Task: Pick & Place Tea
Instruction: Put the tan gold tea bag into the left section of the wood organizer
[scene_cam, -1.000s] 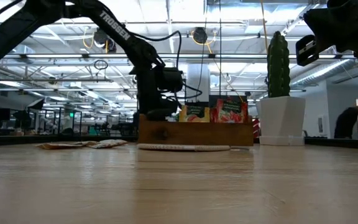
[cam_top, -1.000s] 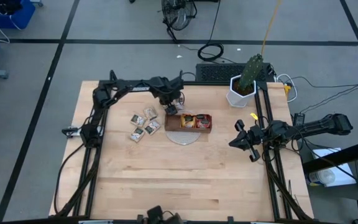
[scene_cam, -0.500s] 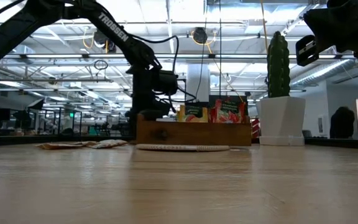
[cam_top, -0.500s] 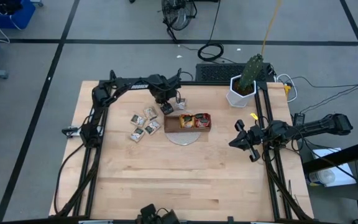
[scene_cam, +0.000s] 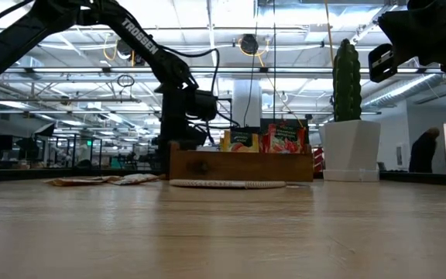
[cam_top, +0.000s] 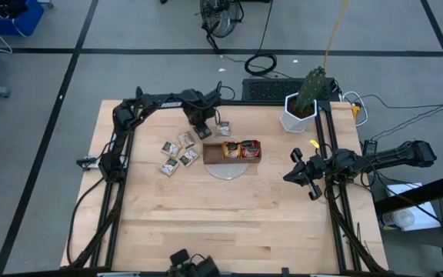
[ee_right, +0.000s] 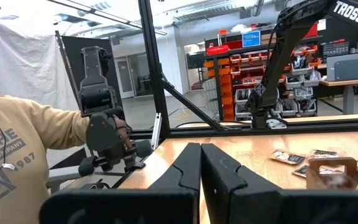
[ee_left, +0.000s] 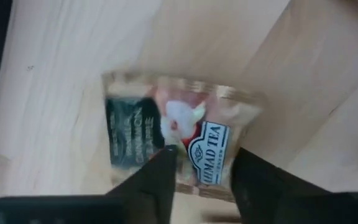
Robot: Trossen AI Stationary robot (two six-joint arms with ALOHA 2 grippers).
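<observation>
A pale beige tea sachet (ee_left: 185, 146) with a dark label lies flat on the wood under my left gripper (ee_left: 205, 180), which points down with its fingers apart. In the high view the left gripper (cam_top: 203, 131) is just beyond the far left corner of the wooden tray (cam_top: 233, 160). Red and orange-yellow sachets (cam_top: 241, 148) stand in the tray. Several more pale sachets (cam_top: 177, 154) lie loose to the tray's left. My right gripper (ee_right: 201, 168) waits shut, raised at the table's right edge (cam_top: 302, 171). My left gripper comes at the pale sachet from above, its fingers (ee_left: 160, 177) standing over the sachet's edge nearest them (ee_left: 204, 186), with a strip of the sachet showing between them. I cannot tell whether the fingertips touch it. The sachet lies flat on the table.
A white pot with a cactus (cam_top: 302, 108) stands at the far right. A flat round disc (cam_top: 225, 170) lies under the tray's near side. The near half of the table (cam_top: 221, 223) is bare wood. A person in a beige sweatshirt (ee_right: 17, 149) sits beyond the table's edge.
My left gripper has drifted toward the table's far left, staying low and pointing down. The loose sachets keep their places.
</observation>
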